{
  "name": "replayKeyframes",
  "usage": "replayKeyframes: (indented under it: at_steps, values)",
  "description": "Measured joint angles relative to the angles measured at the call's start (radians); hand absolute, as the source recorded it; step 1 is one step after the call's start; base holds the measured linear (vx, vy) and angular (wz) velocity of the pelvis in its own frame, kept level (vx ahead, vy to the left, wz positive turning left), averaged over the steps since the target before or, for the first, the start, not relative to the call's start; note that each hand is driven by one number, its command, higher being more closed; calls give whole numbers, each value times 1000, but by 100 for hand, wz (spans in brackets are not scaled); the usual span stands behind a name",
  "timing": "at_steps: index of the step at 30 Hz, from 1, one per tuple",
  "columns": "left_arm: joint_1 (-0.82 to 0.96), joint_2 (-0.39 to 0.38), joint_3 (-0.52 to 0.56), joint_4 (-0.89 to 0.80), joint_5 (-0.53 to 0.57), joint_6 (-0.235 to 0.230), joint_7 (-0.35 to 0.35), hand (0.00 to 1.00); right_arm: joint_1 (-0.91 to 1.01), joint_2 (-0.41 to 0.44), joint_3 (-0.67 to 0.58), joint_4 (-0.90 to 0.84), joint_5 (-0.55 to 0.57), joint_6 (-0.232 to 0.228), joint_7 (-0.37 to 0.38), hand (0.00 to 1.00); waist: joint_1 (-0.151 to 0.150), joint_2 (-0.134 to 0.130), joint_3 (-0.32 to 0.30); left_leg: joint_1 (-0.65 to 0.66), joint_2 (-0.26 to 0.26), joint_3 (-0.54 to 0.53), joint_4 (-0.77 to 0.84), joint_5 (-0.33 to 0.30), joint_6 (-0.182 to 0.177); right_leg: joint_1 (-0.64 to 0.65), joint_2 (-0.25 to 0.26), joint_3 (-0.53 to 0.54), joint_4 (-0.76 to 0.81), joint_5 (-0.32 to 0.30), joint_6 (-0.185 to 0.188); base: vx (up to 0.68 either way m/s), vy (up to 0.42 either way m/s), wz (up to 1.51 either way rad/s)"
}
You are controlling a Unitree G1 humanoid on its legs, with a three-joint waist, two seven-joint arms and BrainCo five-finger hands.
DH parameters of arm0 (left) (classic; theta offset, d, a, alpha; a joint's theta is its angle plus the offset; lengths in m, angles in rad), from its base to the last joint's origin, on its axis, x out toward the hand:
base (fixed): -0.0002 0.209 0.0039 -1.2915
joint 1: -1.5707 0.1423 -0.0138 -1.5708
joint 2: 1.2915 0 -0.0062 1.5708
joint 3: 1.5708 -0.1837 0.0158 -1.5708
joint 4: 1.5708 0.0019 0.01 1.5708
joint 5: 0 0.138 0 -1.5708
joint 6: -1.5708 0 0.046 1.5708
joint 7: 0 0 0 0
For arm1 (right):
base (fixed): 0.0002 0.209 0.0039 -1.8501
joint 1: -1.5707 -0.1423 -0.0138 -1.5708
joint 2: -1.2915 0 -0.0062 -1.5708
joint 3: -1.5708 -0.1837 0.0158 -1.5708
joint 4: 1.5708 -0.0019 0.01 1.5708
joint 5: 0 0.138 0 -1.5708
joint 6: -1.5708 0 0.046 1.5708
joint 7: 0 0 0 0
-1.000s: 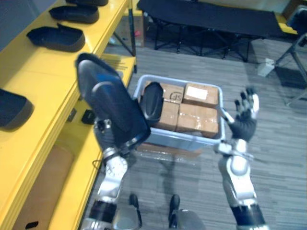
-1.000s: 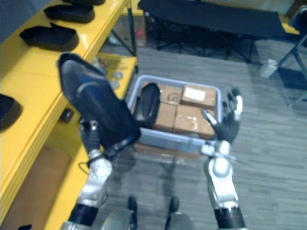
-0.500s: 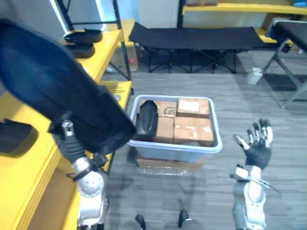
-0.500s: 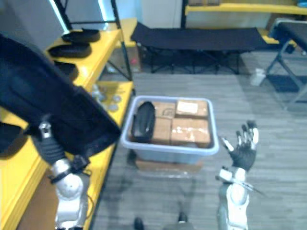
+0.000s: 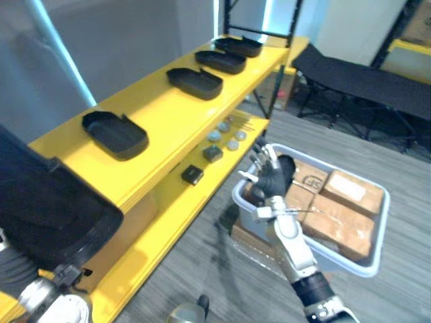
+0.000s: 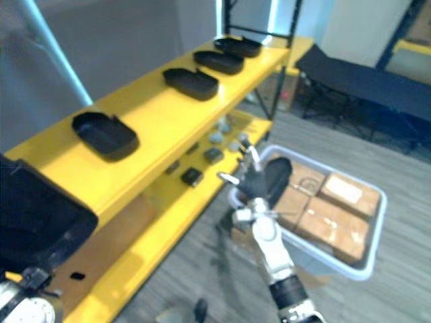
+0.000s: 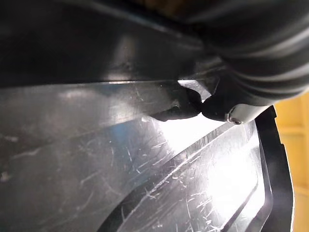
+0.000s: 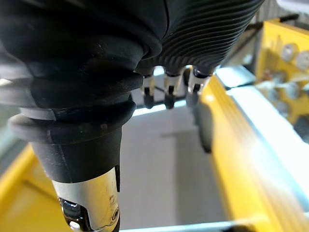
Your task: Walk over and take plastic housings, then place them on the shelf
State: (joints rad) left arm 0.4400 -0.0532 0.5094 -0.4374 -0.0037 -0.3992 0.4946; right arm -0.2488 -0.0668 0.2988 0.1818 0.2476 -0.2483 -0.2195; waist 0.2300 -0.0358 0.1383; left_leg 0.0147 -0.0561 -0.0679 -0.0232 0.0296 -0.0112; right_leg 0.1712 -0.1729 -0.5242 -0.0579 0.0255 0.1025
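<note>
The left hand was behind a large black housing, and its fingers were hidden, so I could not tell how they were set. This housing was up at the near end of the yellow shelf; whether it touched the shelf was unclear. Four more housings lay in a row along the top board, well apart. Small parts sat on the lower board. The right hand was raised with its fingers spread, holding nothing, in front of a grey bin. The bin held cardboard boxes and another housing.
</note>
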Motion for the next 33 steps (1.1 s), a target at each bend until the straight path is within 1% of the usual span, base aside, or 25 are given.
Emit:
replayKeyframes:
  at_steps: [1, 3, 6, 7, 8, 9, 10, 11, 12, 14, 16, 17, 18, 20, 21, 22, 24, 25, 27, 28, 29, 30, 31, 32, 33]
  values:
    - [4, -2, 0, 0, 0, 0, -14, 100, 1, -1, 0, 7, -7, 12, -1, 0, 0, -4, -2, 0, -4, 0, 1, -3, 4, 0, -4, 0, 4, -5, -6, 37, 59, 0]
    - [12, -3, -1, 0, 0, 0, -45, 100, 6, -7, -4, 9, -7, 18, 2, 0, -2, -5, -3, -7, -9, -1, 16, -10, 13, -2, -11, -3, 16, -12, -6, 42, 65, 4]
    - [13, -2, -17, -1, -19, -1, -80, 100, 28, -23, -14, 9, -10, 22, 11, 0, -22, -10, -4, -38, -17, -8, 34, -14, 20, -11, -18, -30, 35, -20, -11, 17, 52, 22]
    - [9, -1, -27, -1, -32, -1, -89, 100, 51, -27, -27, 7, -10, 23, 21, 0, -31, -14, -3, -54, -23, -7, 39, -23, 27, -9, -22, -54, 37, -22, 1, -21, 64, 61]
    - [-7, 2, -46, 0, -40, -1, -102, 100, 83, -30, -52, 4, -10, 28, 23, 0, -43, -15, 0, -84, -14, 35, 71, -42, 36, 1, -32, -96, 37, -21, 6, -14, 82, 88]
    - [-18, 5, -58, 0, -45, -2, -116, 100, 103, -37, -65, 2, -10, 29, 21, 0, -57, -14, 6, -103, 1, 80, 98, -46, 35, 13, -32, -129, 38, -20, 7, 10, 89, 124]
    - [-40, 6, -88, 1, -66, -5, -144, 100, 136, -57, -85, 3, -12, 30, 17, 0, -67, -10, 17, -121, 12, 112, 143, -43, 31, 26, -35, -172, 54, -20, 8, 11, 83, 99]
    - [-47, 6, -102, 1, -80, -8, -159, 100, 152, -70, -94, 4, -21, 31, 13, 0, -56, -7, 26, -122, 8, 103, 150, -42, 32, 26, -37, -179, 69, -21, 8, 6, 85, 69]
    - [-45, 6, -110, 1, -96, -7, -167, 100, 158, -75, -94, 4, -35, 31, 10, 0, -51, -5, 35, -121, 7, 100, 153, -42, 32, 26, -42, -181, 81, -24, 3, 0, 117, 18]
    - [-40, 6, -126, 8, -113, -5, -168, 100, 157, -63, -93, 4, -53, 29, 9, 0, -50, -9, 48, -120, 1, 102, 154, -42, 32, 21, -52, -176, 98, -32, -9, -13, 84, 5]
    - [-37, 7, -151, 9, -113, -5, -170, 100, 157, -57, -93, 3, -47, 17, 24, 0, -51, -9, 63, -120, -1, 107, 154, -45, 35, 17, -56, -156, 102, -34, -12, -64, 62, -6]
    - [-37, 9, -165, 9, -113, -5, -170, 100, 157, -58, -93, 3, -49, 9, 24, 0, -52, -9, 72, -122, -2, 111, 152, -53, 33, 14, -56, -155, 102, -46, -27, -76, 45, -12]
    - [-37, 9, -172, 10, -113, -5, -170, 100, 157, -58, -93, 3, -54, 8, 23, 0, -53, -10, 76, -123, -2, 114, 152, -53, 34, 11, -56, -152, 102, -53, -32, -100, 27, -19]
    - [-38, 11, -188, 24, -113, -5, -178, 100, 160, -58, -93, 2, -56, 5, 21, 0, -56, -2, 85, -130, 3, 129, 153, -57, 39, 1, -56, -131, 105, -69, -25, -78, 7, -18]
    - [-39, 19, -198, 31, -113, -6, -183, 100, 169, -59, -94, 1, -56, -1, 21, 0, -62, 2, 87, -133, 6, 132, 153, -56, 39, -5, -56, -128, 110, -73, -20, -57, -3, -5]
    - [-38, 31, -210, 31, -112, -10, -185, 100, 175, -60, -94, -1, -57, -10, 21, 0, -69, 2, 87, -140, 8, 132, 155, -55, 38, -15, -57, -126, 121, -78, -13, -43, -6, -1]
    - [-45, 57, -218, 32, -112, -13, -192, 100, 194, -60, -95, -18, -60, -13, 21, 0, -80, 2, 90, -153, 9, 128, 155, -52, 36, -40, -62, -111, 156, -93, -5, 7, -2, 2]
    - [-61, 73, -226, 33, -109, -13, -196, 100, 210, -61, -103, -24, -69, -14, 21, 0, -85, 4, 92, -156, 5, 110, 150, -45, 30, -58, -63, -82, 189, -102, -19, 21, 14, 27]
    - [-99, 111, -261, 46, -110, -17, -212, 100, 242, -68, -128, -37, -78, -14, 18, 0, -113, 10, 95, -151, -4, 58, 120, -26, 34, -73, -65, 9, 245, -108, -30, 27, 49, 82]
    - [-140, 149, -287, 55, -109, -31, -235, 100, 262, -77, -150, -53, -92, -18, 15, 0, -138, 9, 96, -145, -6, 13, 81, 5, 33, -103, -68, 77, 311, -132, -59, 42, 26, 112]
    - [-178, 179, -302, 60, -109, -50, -242, 100, 258, -82, -168, -60, -109, -33, 15, 0, -138, 2, 109, -137, -7, -8, 41, 41, 29, -137, -75, 123, 377, -153, -65, 39, -9, 92]
    - [-195, 191, -303, 60, -110, -57, -242, 100, 251, -84, -175, -62, -122, -42, 16, 0, -137, -3, 119, -138, -9, -13, 30, 56, 27, -151, -80, 128, 399, -165, -66, 32, -68, 44]
    - [-226, 207, -303, 61, -113, -62, -237, 100, 227, -88, -185, -63, -145, -61, 18, 0, -135, -16, 139, -153, -18, -21, 29, 68, 24, -170, -92, 127, 425, -194, -64, 8, -86, 31]
    - [-256, 206, -303, 62, -112, -64, -230, 100, 185, -98, -195, -64, -160, -72, 21, 0, -134, -18, 166, -167, -25, -28, 32, 76, 20, -179, -98, 128, 425, -213, -56, -1, -90, 24]
    - [-267, 203, -303, 61, -110, -64, -225, 100, 159, -104, -201, -64, -167, -74, 23, 0, -133, -16, 179, -175, -26, -28, 34, 79, 19, -184, -99, 129, 423, -220, -52, -45, -103, 7]
